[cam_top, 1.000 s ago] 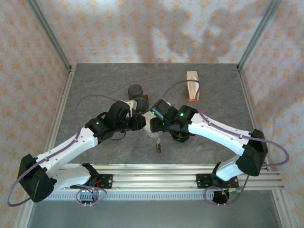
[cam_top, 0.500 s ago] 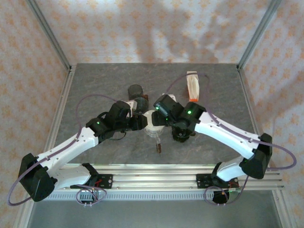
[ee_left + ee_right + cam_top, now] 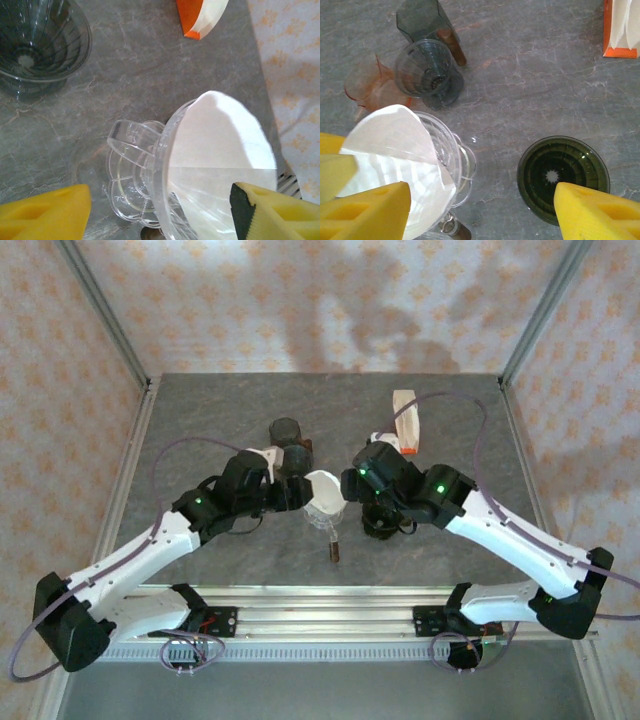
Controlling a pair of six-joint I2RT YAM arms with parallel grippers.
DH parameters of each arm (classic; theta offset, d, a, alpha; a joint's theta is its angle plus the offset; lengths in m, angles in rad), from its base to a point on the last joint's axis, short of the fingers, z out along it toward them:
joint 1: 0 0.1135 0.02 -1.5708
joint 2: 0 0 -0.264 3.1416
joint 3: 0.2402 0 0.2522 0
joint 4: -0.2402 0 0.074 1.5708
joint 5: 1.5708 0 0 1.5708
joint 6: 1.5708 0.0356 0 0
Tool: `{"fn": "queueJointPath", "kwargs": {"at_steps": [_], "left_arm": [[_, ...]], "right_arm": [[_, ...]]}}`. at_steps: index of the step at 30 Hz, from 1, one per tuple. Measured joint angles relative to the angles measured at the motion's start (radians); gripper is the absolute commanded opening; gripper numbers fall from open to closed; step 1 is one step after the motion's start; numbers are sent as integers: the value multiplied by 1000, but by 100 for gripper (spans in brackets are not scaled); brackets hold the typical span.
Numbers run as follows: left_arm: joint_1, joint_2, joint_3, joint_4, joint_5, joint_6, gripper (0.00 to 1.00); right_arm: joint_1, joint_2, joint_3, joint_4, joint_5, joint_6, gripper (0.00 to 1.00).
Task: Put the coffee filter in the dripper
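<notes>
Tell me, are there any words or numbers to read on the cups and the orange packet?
None: no words, numbers or signs can be read anywhere.
The orange filter pack shows only plain colour; any print is too small to tell.
The paper filter, clear dripper and dark green dripper are blank.

White paper filter [image 3: 220,142], opened, seated inside clear dripper [image 3: 131,172]
</notes>
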Motion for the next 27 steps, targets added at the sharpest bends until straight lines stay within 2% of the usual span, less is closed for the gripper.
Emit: {"fn": "queueJointPath", "kwargs": {"at_steps": [9, 11, 15, 18, 27], "left_arm": [[24, -121, -1, -37, -76, -1, 71], [71, -163, -25, -33, -84, -8, 67], [230, -212, -142, 2, -74, -37, 63], [290, -159, -202, 8, -78, -50, 58], [357, 53, -223, 134, -142, -79, 43]], "right_arm": [[0, -120, -117, 53, 32, 0, 75], [0, -170, -163, 77, 45, 1, 75], [0, -250, -268, 111, 46, 3, 75], [0, -277, -351, 130, 12, 3, 75], [1, -351, -566, 211, -100, 11, 72]]}}
